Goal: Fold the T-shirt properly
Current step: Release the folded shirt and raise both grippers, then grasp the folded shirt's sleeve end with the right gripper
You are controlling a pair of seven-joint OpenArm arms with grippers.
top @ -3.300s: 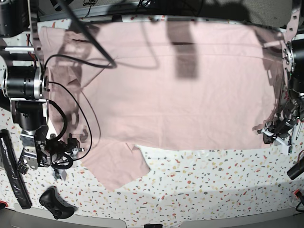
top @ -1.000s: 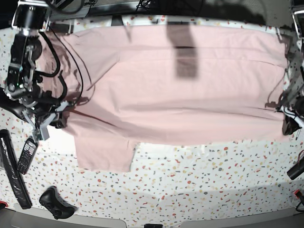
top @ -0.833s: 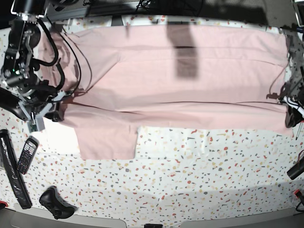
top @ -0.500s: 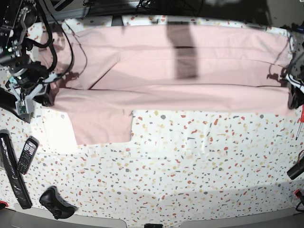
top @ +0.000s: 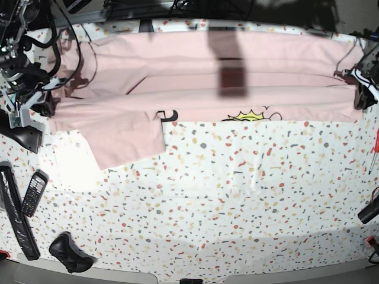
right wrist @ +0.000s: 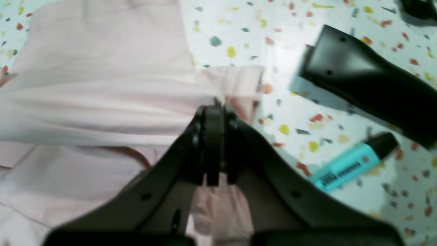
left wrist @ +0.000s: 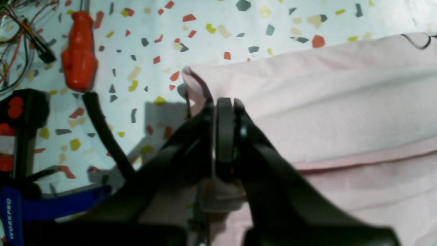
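So compared to about half a second back, the near edge of the T-shirt (top: 195, 74) has been carried further toward the back of the desk (top: 237, 195). The folded-over layer now stops higher up, and you can see stuff that wasn't showing before: a bit of black lettering (top: 167, 115) and the top of a yellow cartoon print (top: 251, 115) peeking out right along that front edge. Three-ish seconds ago the shirt was spread way wider and covered a lot more of the desk. The sleeve (top: 121, 139) at the near-left of the base view still sticks out past the fold line, lying flat.

The tools: the left tool (left wrist: 218, 109) is clamped tight on a pinch of pink fabric at the shirt's corner, with the cloth bunching up just past the tips. Same story for the right tool (right wrist: 214, 111), closed right down on the fabric edge at the opposite end. Both are out at the far sides of the shirt, holding the fold stretched across between them.

Off to the sides there's an orange screwdriver (left wrist: 79, 51) near the left tool and a teal marker (right wrist: 348, 164) by the right one, both clear of the shirt.
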